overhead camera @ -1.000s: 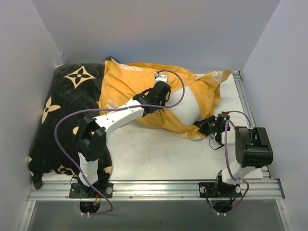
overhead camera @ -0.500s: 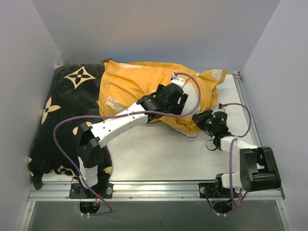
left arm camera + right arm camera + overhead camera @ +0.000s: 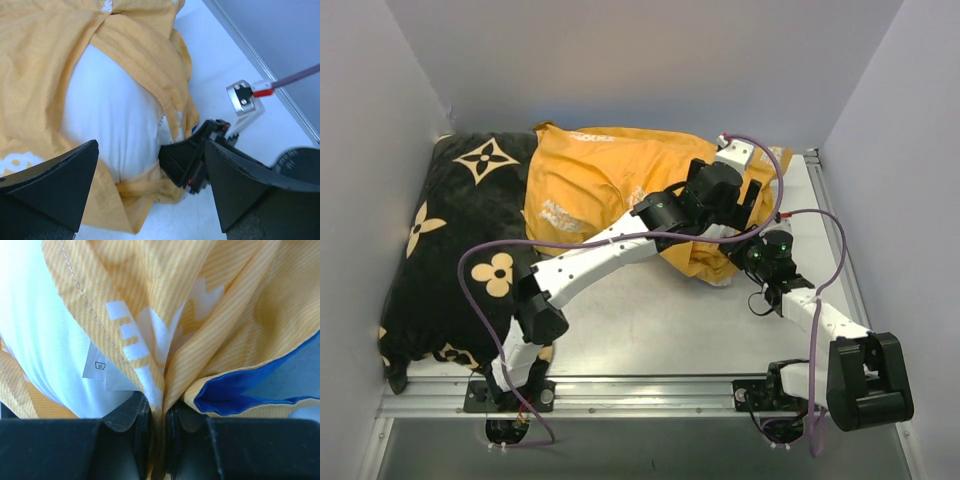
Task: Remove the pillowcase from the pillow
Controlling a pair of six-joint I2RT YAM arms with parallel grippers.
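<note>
Stretches the left arm (image 3: 600, 255) across the desk (image 3: 660, 320) toward the far right corner. Holds the left fingers (image 3: 50, 185) spread wide, gripping nothing, above the bare end of the pillow (image 3: 110, 115). Pinches a bunched fold of the pillowcase (image 3: 590, 180) between the right fingers (image 3: 120, 440), pressed tight with only cloth between them (orange-yellow face outward, white lettering on the fold, a sliver of the blue face curling out just to the right).

Shows, in the right wrist view, a small white care label (image 3: 102, 371) just beside the pinched fold, lying against the white pillow.

Finds the pillow lying crosswise along the far side of the desk, most of it wrapped in the pillowcase, with only its white right end bulging out of the opening. Places the right fingers low at the near right edge of that opening, touching the fabric and close beside the bare pillow end; confirms this from the left wrist view, with the left fingers standing apart on either side.

Finds the pillowcase's left end lying against a black cushion (image 3: 450, 230) with beige flower motifs, which fills the left side of the desk.
</note>
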